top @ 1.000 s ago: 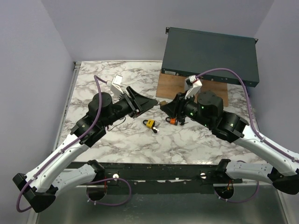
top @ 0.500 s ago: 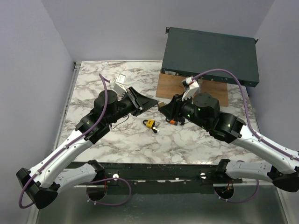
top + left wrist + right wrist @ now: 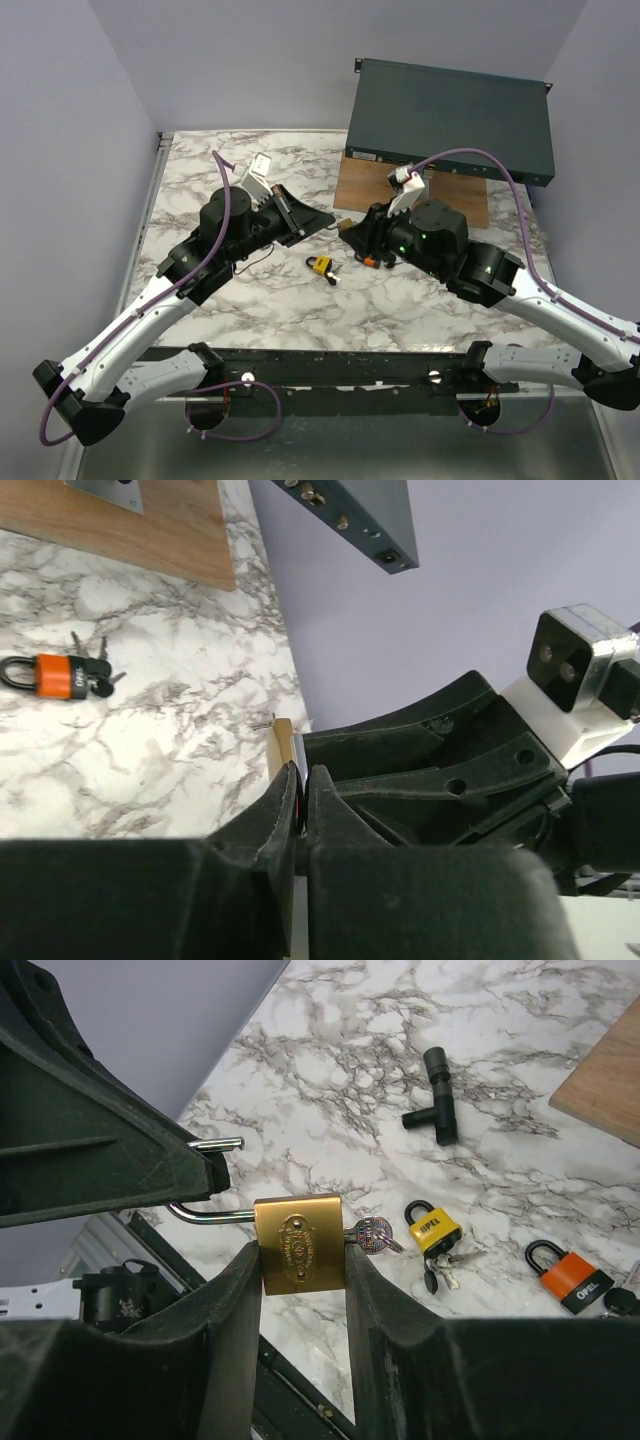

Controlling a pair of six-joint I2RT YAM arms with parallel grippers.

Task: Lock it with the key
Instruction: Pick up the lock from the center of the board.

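A brass padlock (image 3: 300,1243) hangs above the marble table, and my right gripper (image 3: 302,1248) is shut on its body from both sides. A key (image 3: 372,1232) on a ring sticks out of the padlock's bottom. The silver shackle (image 3: 205,1214) stands open and runs left behind the fingers of my left gripper (image 3: 303,776). That gripper is shut on the shackle's bend, and the padlock's brass edge (image 3: 283,746) shows just past its tips. From above, the two grippers meet tip to tip at the padlock (image 3: 343,223).
A yellow padlock (image 3: 433,1228) and an orange padlock (image 3: 568,1278), each with keys, lie on the marble below. A black T-shaped part (image 3: 438,1100) lies farther back. A wooden board (image 3: 400,190) and a dark metal box (image 3: 450,120) sit at the back right.
My left gripper has closed from open onto the shackle. The right gripper stayed in place, holding the brass padlock.
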